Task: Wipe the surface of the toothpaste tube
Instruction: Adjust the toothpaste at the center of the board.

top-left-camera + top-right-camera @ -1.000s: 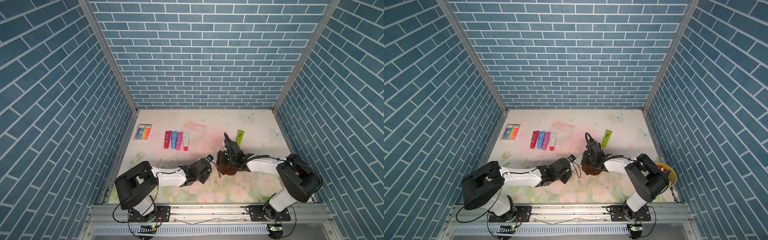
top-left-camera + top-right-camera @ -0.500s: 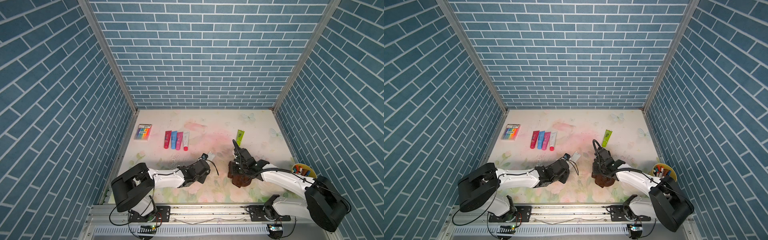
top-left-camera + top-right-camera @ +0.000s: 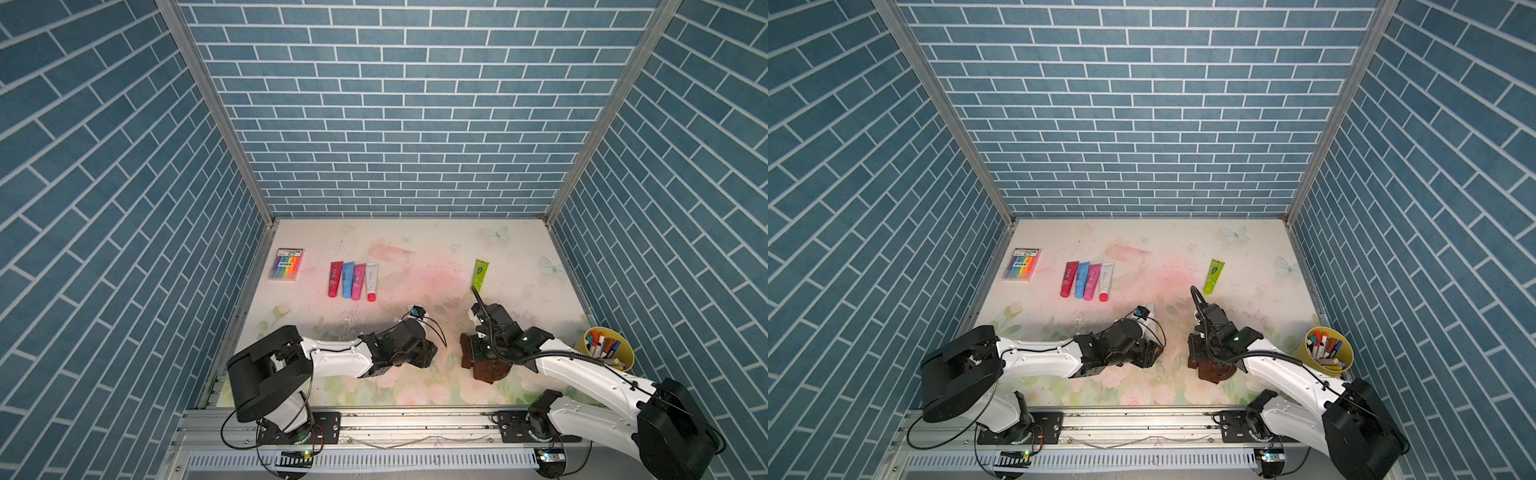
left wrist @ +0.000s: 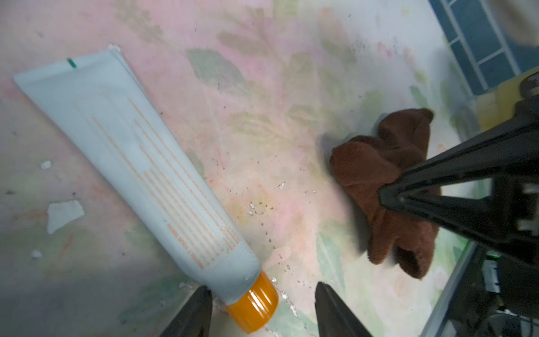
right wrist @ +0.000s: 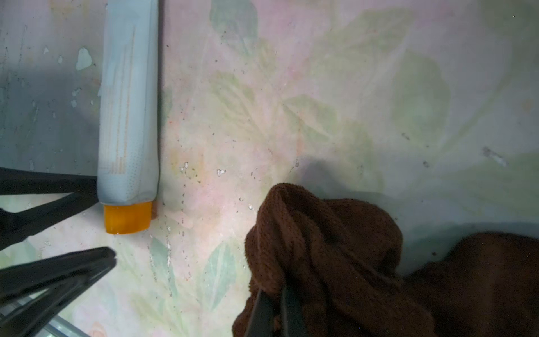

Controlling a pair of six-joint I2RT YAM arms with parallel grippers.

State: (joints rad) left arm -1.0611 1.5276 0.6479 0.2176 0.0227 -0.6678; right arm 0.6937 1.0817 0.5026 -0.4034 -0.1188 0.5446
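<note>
The toothpaste tube (image 4: 140, 175) is pale blue-white with an orange cap (image 4: 253, 303) and lies flat on the flowered table. My left gripper (image 4: 261, 289) is open, its jaws standing on either side of the cap, with a wide gap on one side. In a top view a strip of the tube (image 3: 1149, 323) shows behind the left wrist. A brown cloth (image 5: 335, 248) is bunched to the right of the tube, and my right gripper (image 5: 274, 291) is shut on it. Both top views show the cloth (image 3: 488, 372) (image 3: 1214, 372) resting on the table under the right gripper (image 3: 482, 357).
A row of several coloured tubes (image 3: 353, 280) lies at the back left, beside a pack of markers (image 3: 286, 264). A green tube (image 3: 480, 274) lies behind the right arm. At the right edge stands a yellow cup of pens (image 3: 604, 349).
My left gripper has opened and let go of the tube, which now lies on the table. The right arm has drawn the cloth away to the right and toward the front.
</note>
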